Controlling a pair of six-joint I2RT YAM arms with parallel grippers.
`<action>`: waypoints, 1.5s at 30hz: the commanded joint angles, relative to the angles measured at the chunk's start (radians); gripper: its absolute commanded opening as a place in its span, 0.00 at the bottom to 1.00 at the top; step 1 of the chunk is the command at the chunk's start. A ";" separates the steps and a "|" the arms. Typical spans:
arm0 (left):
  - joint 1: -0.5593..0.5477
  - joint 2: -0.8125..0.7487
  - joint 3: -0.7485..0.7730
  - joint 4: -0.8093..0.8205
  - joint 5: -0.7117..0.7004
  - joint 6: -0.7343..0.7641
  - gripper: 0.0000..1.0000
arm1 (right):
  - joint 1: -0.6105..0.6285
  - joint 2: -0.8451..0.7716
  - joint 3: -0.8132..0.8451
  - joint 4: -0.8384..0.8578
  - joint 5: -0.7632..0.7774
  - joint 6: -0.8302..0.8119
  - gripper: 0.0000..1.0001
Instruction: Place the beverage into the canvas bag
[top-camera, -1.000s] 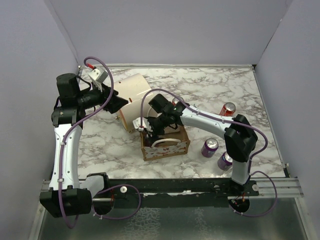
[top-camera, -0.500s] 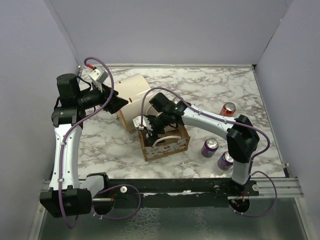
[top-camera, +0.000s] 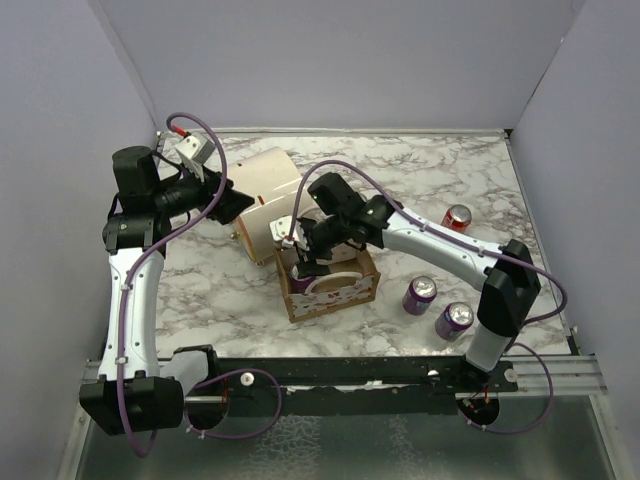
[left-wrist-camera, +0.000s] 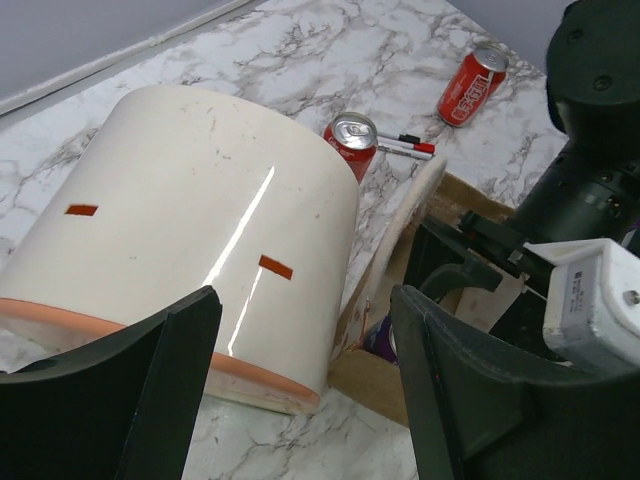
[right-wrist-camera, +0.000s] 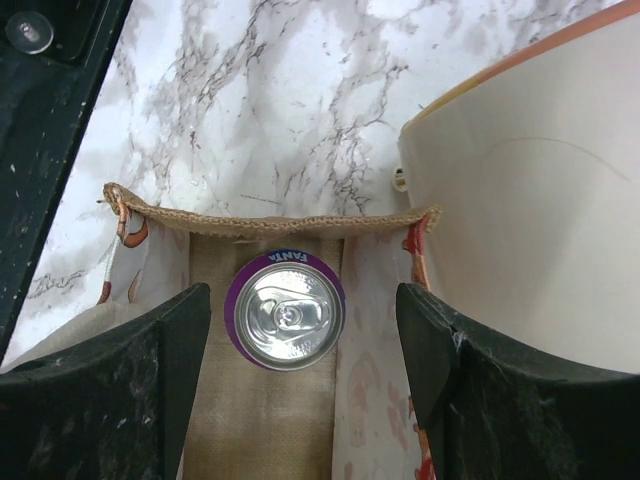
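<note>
— What surface is this?

— A white marble tabletop (top-camera: 420, 180) veined in grey, closed in by plain pale lilac walls (top-camera: 330, 60) behind and on both sides of the canvas bag (top-camera: 335, 297).

— And the beverage?

— The purple can (right-wrist-camera: 285, 310) stands upright inside the bag, at its left end, close to the woven rim. Its silver top faces up.

— Is it being held?

— No. The right pincer (top-camera: 303, 262) hangs directly above the bag's left end, released. In the wrist view its fingers (right-wrist-camera: 130, 400) stand wide on either side of the can and touch neither it nor the bag's walls.

— The other arm?

— The left pincer (top-camera: 238, 208) is up and to the left of the bag, also spread and gripping nothing, pointed at the cream cylinder (top-camera: 270, 190) that lies on its side just behind the bag. Whether it touches the cylinder, I cannot tell.

— Anything else on the marble?

— Right of the bag, a second purple can (top-camera: 419, 294) and a third purple can (top-camera: 454, 319) stand near each other. A red can (top-camera: 457, 217) stands farther back on that side.
</note>
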 joint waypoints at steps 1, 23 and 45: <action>0.008 0.000 0.036 0.045 -0.076 -0.038 0.71 | 0.005 -0.081 0.037 0.058 0.070 0.083 0.73; -0.095 0.105 0.145 -0.091 -0.199 0.119 0.69 | -0.349 -0.464 -0.139 0.055 0.004 0.237 0.76; -0.145 0.124 0.155 -0.113 -0.253 0.155 0.69 | -0.544 -0.696 -0.472 -0.410 0.189 0.123 0.98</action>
